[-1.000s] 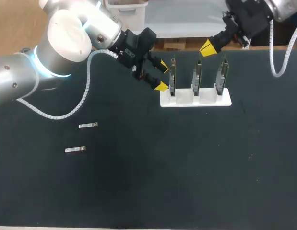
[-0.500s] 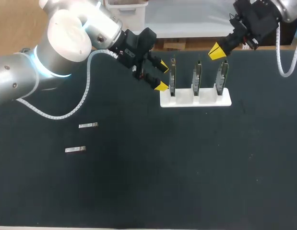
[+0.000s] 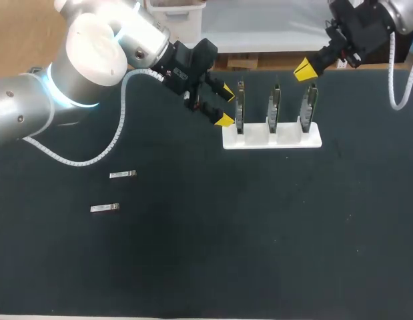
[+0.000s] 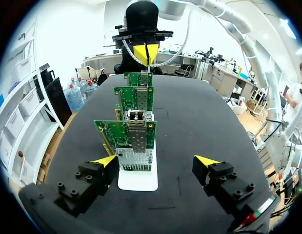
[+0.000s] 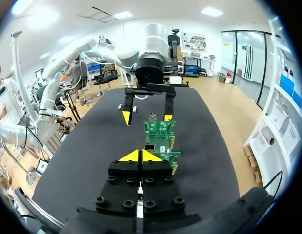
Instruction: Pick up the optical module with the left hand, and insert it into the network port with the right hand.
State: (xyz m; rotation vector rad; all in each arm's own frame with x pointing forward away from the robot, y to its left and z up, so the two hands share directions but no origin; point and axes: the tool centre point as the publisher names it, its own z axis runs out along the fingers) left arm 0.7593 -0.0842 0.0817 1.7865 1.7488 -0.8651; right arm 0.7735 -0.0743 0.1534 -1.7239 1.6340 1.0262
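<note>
Left wrist view, front card (image 4: 111,134) partly hiding rear cards (image 4: 122,97)

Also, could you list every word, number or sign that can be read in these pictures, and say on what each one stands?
No text can be read in any view.
Cards in the holder: any print on the boards is too small to read.
Module and second module on the table: too small to tell whether they bear labels.
</note>
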